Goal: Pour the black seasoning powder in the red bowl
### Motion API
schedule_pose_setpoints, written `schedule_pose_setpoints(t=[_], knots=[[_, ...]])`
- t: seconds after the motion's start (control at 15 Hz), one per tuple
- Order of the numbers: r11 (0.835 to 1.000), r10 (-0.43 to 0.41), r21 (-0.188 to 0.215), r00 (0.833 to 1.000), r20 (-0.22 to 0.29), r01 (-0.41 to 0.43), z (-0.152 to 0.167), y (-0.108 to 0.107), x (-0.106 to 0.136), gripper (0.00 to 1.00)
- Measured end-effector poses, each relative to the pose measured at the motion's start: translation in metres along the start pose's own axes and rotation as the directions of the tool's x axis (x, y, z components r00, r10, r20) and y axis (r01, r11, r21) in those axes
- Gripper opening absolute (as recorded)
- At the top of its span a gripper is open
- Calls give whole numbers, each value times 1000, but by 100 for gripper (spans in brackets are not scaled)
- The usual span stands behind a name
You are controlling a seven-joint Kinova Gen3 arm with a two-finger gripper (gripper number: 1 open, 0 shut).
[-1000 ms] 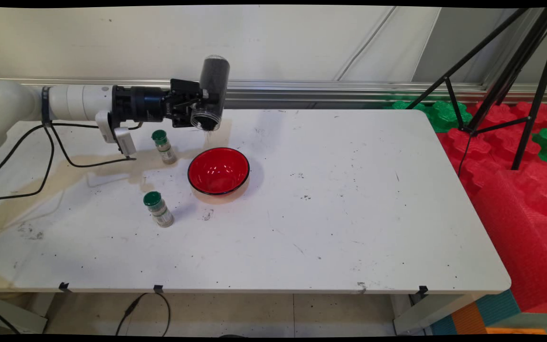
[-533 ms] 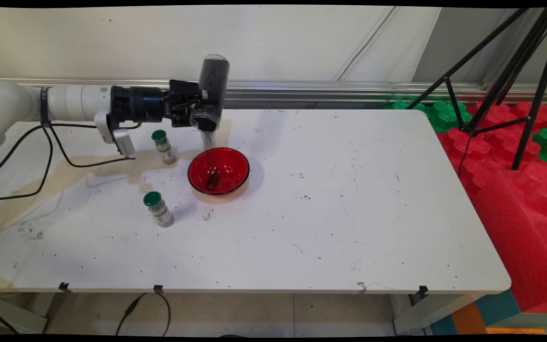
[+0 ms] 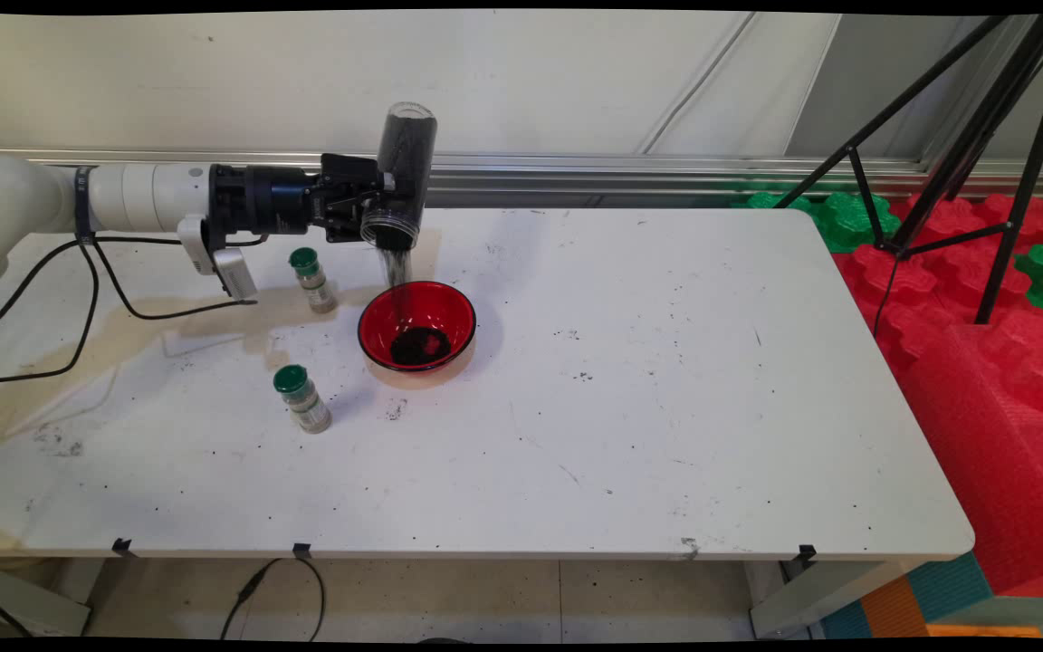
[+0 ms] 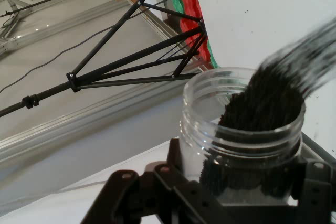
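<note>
So there's a big white table (image 3: 630, 435) with a lot of scuffs and dark specks on it, and off its right side a pile of red foam blocks (image 3: 983, 362) with a few green ones behind, plus a black tripod (image 3: 965, 145) standing over them. The white arm (image 3: 141, 195) reaches in level from the left above the far part of the table, black cables (image 3: 78, 299) drooping off it. Its gripper (image 3: 375, 197) is clamped on a clear plastic jar (image 3: 402, 172) that's flipped mouth-down, nearly upright, held up in the air above the table. A thin stream of dark grains (image 3: 397, 272) runs out of the jar's mouth straight down into a red bowl (image 3: 458, 312) with a dark rim, sitting on the table right below, and there's a little black heap in the bottom of it. The hand view shows the jar's threaded mouth (image 4: 241, 124) with the dark stuff sliding out. Two small spice jars with green caps stand left of the bowl: the far one (image 3: 312, 280) just under the gripper's wrist, the near one (image 3: 302, 398) closer to the table's front, both apart from the bowl
</note>
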State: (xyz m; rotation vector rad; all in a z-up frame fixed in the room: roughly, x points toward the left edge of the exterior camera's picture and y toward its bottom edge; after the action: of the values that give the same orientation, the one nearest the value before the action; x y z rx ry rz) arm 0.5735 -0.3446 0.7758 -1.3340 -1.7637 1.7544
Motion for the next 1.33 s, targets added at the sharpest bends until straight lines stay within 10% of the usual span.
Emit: schedule_pose_setpoints(t=[1.33], knots=[[1000,20,2,1000,1,-20,-1,0,1,0]])
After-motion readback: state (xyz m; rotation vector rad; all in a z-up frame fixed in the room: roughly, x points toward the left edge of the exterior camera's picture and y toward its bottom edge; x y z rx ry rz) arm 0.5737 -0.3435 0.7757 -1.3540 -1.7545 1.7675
